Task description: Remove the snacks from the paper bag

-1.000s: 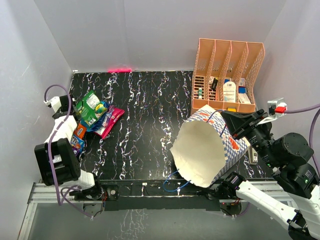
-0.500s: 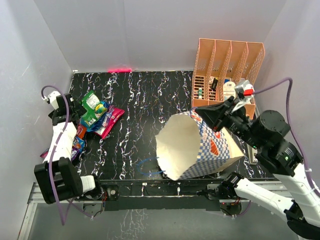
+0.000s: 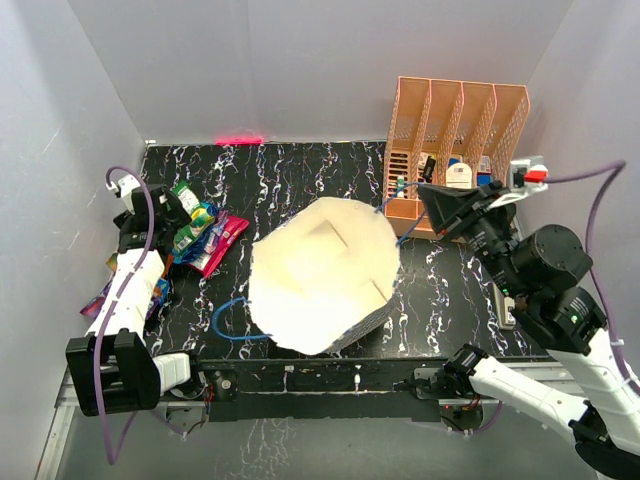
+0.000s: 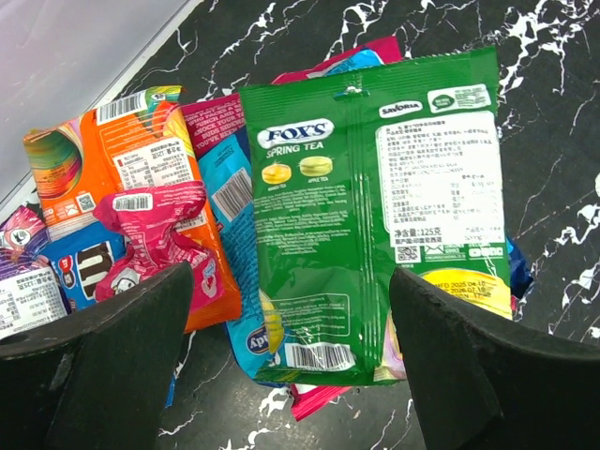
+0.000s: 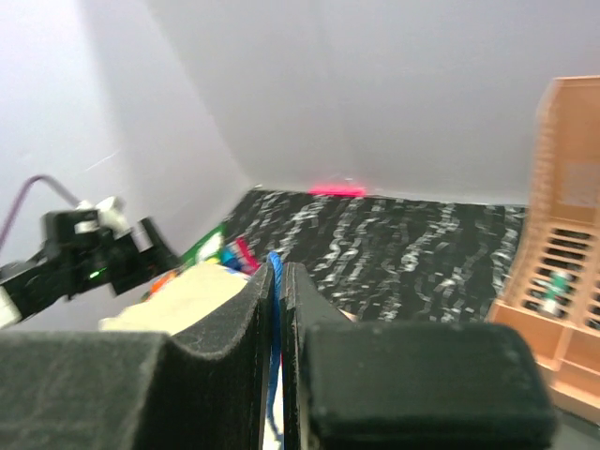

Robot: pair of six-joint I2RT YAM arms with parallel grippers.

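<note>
The paper bag (image 3: 320, 270) is in the middle of the table, its cream inside turned up toward the top camera and showing no packets. My right gripper (image 3: 425, 195) is shut on one thin blue cord handle (image 5: 275, 309) and holds it up beside the bag's right edge. The other handle (image 3: 225, 320) hangs loose at the left. The snacks (image 3: 195, 235) lie in a pile at the table's left. My left gripper (image 4: 291, 375) is open just above them, with the green packet (image 4: 375, 206) between its fingers and orange (image 4: 103, 159), magenta and blue packets beside it.
The peach-orange slotted organizer (image 3: 455, 150), with small items in it, stands at the back right, just behind my right gripper. White walls close in the table on the left, back and right. A red light mark (image 3: 238, 140) shows at the back edge.
My right gripper has carried the bag by its handle from the right side toward the middle, and the opening now faces up. My left gripper has shifted slightly over the snack pile.
</note>
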